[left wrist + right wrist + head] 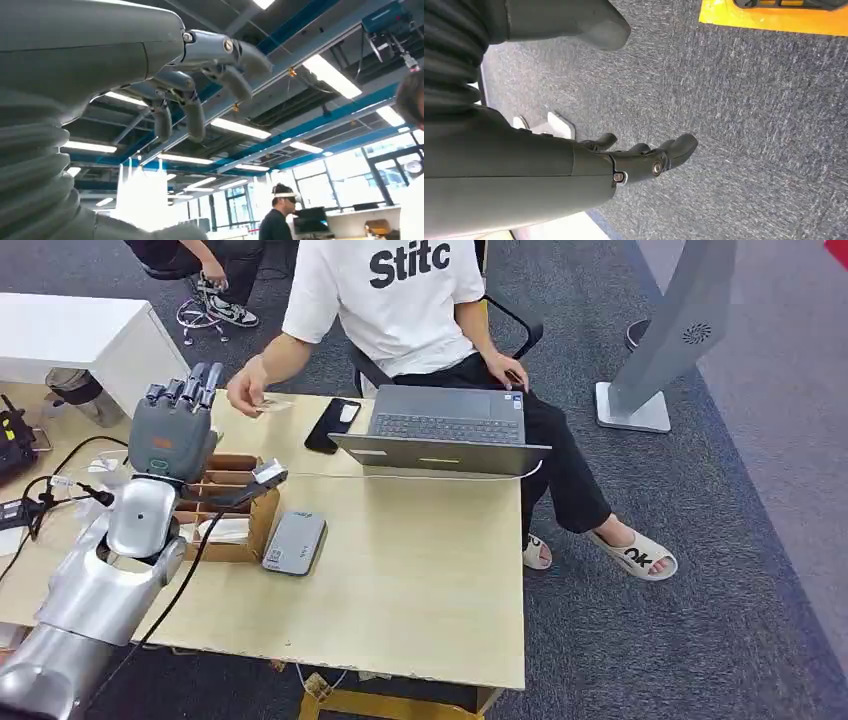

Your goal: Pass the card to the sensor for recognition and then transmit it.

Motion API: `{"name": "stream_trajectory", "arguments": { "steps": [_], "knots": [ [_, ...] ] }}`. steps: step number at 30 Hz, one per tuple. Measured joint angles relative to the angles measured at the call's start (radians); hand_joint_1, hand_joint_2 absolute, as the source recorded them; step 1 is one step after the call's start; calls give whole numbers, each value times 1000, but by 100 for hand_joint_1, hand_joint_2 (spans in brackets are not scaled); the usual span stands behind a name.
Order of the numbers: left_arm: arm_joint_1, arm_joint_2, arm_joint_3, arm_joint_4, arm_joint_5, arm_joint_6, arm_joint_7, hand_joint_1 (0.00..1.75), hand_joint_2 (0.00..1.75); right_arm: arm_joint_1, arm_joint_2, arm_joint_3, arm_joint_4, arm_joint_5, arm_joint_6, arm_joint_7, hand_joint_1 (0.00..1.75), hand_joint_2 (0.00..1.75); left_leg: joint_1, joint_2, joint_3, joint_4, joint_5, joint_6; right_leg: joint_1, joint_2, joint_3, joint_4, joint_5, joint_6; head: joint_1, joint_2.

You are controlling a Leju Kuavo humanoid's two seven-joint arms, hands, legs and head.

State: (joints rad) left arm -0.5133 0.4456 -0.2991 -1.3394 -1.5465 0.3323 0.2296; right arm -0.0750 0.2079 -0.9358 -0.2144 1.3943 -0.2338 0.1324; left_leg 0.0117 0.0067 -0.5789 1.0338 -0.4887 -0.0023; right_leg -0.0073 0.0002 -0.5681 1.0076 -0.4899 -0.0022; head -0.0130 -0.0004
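Observation:
My left hand [175, 425] is raised over the left part of the table, fingers pointing up and apart, palm empty. In the left wrist view the same hand [200, 95] shows loosely bent fingers against the ceiling, holding nothing. A seated person in a white shirt holds a pale card [272, 406] in their hand [247, 388], just beyond my left hand at the table's far edge. The grey flat sensor [295, 542] lies on the table, next to a cardboard box [235, 510]. My right hand [644, 160] hangs over grey carpet, fingers apart and empty.
An open grey laptop [445, 430] and a black phone [333, 425] lie at the far side of the wooden table [420, 590]. Cables and dark devices [20, 455] crowd the left edge. A grey floor stand [665, 340] rises at the right.

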Motion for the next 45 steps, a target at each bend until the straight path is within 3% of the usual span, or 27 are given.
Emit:
{"name": "stream_trajectory", "arguments": {
  "steps": [4,12,18,23,27,33,45],
  "knots": [
    [60,-24,8,-65,73,1,-51,0,175,0,0,0,0,-11,0,8,0,175,0,0,0,0,0,0,0,0,0,0,0,0,0,0],
    [287,-58,8,-266,256,-62,-142,0,175,3,3,-12,0,-38,-8,3,0,175,0,1,0,0,-2,0,-1,1,0,-1,-1,1,0,0],
    [443,-38,15,-369,328,-125,-149,0,175,9,3,-29,0,-54,-11,-4,0,175,0,0,0,0,-2,0,0,1,0,0,-2,0,0,0],
    [536,3,76,-424,366,-183,-148,0,175,13,3,-42,0,-58,-11,-4,0,175,1,0,0,0,-2,0,0,-1,0,0,-2,-1,0,0],
    [568,26,124,-434,398,-234,-149,0,175,12,3,-47,0,-58,-11,-4,0,175,1,0,0,0,-2,-1,1,0,0,0,-2,-1,0,0],
    [581,39,188,-429,400,-237,-145,0,175,12,3,-52,0,-54,-11,-4,0,175,1,-1,0,0,-2,-1,1,-1,0,0,-2,-1,0,0],
    [498,38,261,-323,435,-272,-143,0,175,10,3,-51,0,-32,-3,4,0,175,1,-1,0,0,-2,-1,1,-1,0,0,-2,-1,0,0]
  ]
}}
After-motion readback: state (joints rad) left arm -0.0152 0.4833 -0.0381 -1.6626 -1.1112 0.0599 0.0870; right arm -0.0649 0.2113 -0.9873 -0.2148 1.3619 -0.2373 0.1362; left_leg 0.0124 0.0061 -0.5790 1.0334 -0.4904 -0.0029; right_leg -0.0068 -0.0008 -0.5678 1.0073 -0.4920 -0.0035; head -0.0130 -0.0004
